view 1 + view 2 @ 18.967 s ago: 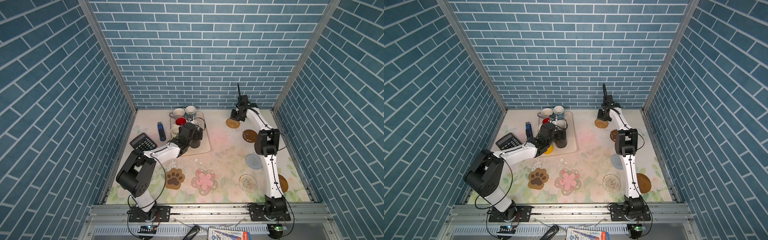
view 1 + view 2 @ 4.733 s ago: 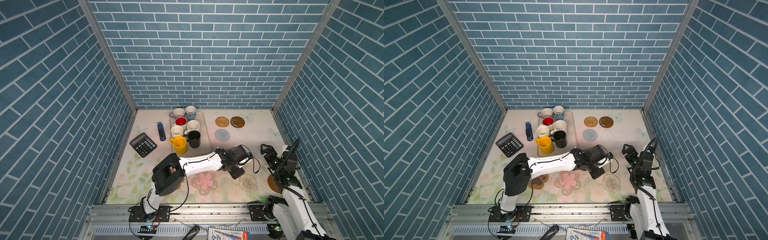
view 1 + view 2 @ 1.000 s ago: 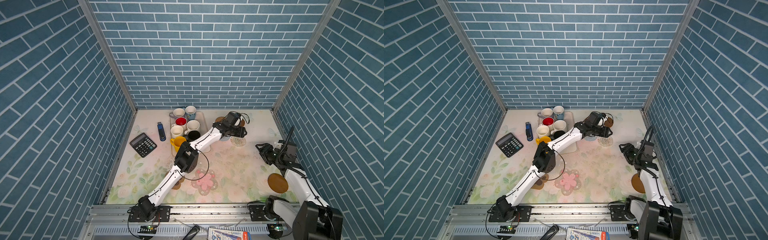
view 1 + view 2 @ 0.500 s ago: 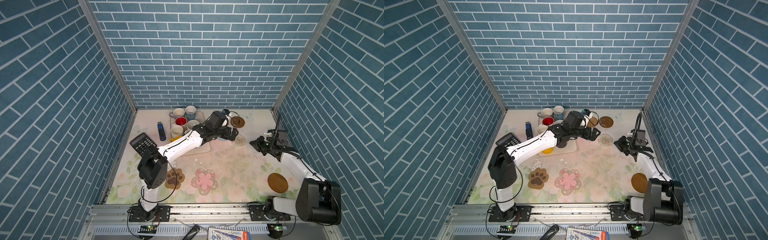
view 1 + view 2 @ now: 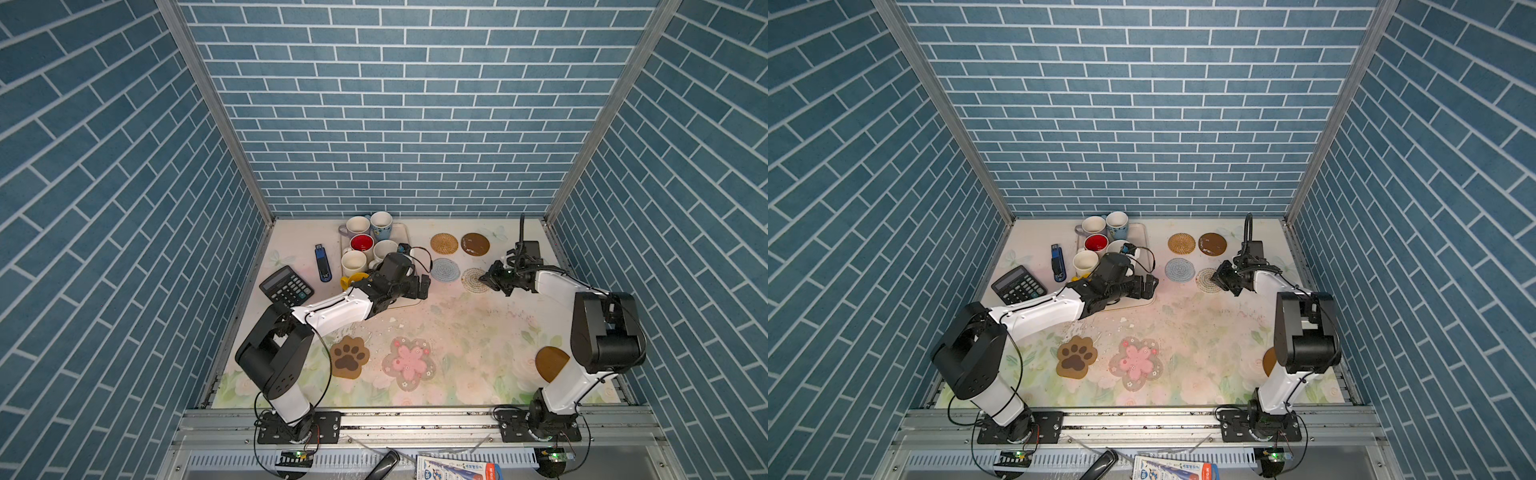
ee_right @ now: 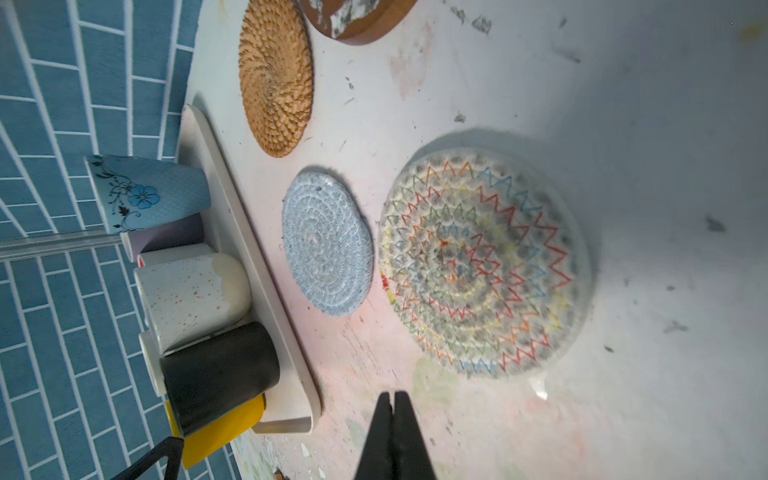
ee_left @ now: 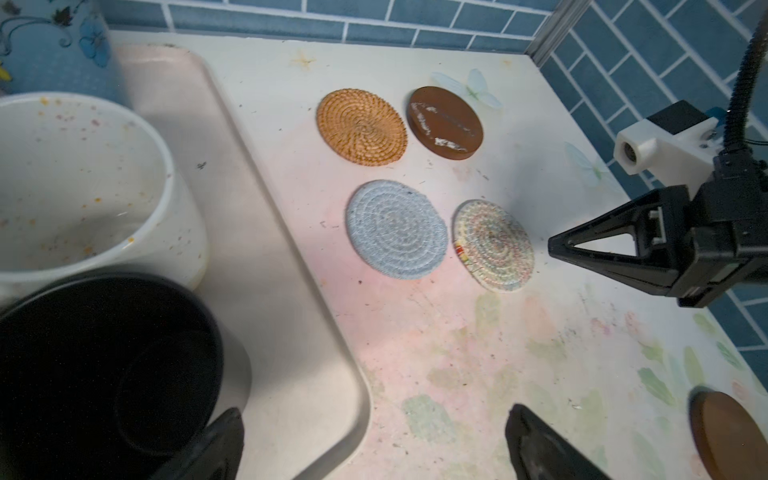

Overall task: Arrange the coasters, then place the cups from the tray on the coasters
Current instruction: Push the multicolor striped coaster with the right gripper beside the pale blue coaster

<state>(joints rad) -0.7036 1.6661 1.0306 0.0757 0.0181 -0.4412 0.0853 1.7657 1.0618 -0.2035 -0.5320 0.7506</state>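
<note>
Four coasters form a square on the counter [image 5: 457, 324] beside the tray [image 7: 257, 266]: tan coaster [image 5: 444, 243], brown disc [image 5: 475, 244], blue coaster [image 5: 445, 269], whitish coaster [image 5: 473, 280]. The paw coaster [image 5: 349, 357], flower coaster [image 5: 409, 363] and second brown disc [image 5: 550, 363] lie nearer the front. The cups [image 5: 361, 243] stand on the tray. The right claw [image 5: 486, 280], pressed together and empty, sits at the whitish coaster's edge, perhaps touching it. The left claw [image 5: 423, 286] is spread wide above the tray's corner.
</note>
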